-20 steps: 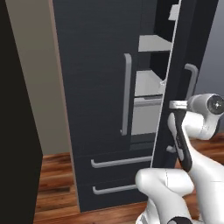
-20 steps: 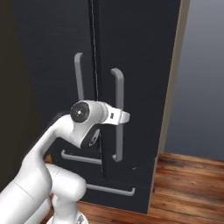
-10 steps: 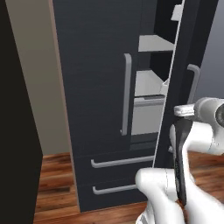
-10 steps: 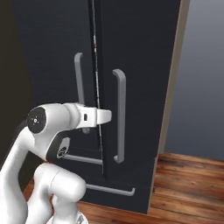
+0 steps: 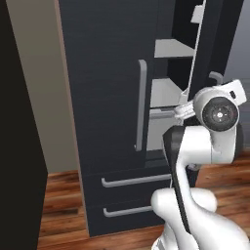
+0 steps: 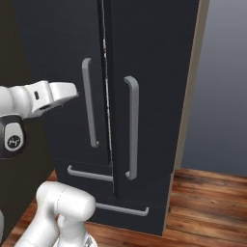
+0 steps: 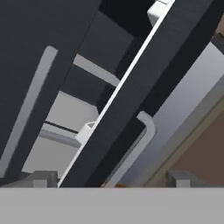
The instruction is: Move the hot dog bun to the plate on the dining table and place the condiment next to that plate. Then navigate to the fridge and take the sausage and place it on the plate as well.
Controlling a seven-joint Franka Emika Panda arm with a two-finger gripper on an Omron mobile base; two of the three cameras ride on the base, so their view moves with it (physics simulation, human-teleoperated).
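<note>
The two-finger gripper point(image 7: 111, 179) is hanging with fingers spread wide, empty, beside the grey bar handle point(image 7: 139, 144) of the tall black fridge's point(image 5: 105, 97) right door point(image 7: 144, 92), standing ajar to give reach. I cannot tell where the sausage is lying.

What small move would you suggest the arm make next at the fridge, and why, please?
Probably swing the right fridge door wider. It stands only partly ajar, leaving a narrow gap to the shelves, and the gripper, jaws open and holding nothing, sits right by the door's handle.
</note>
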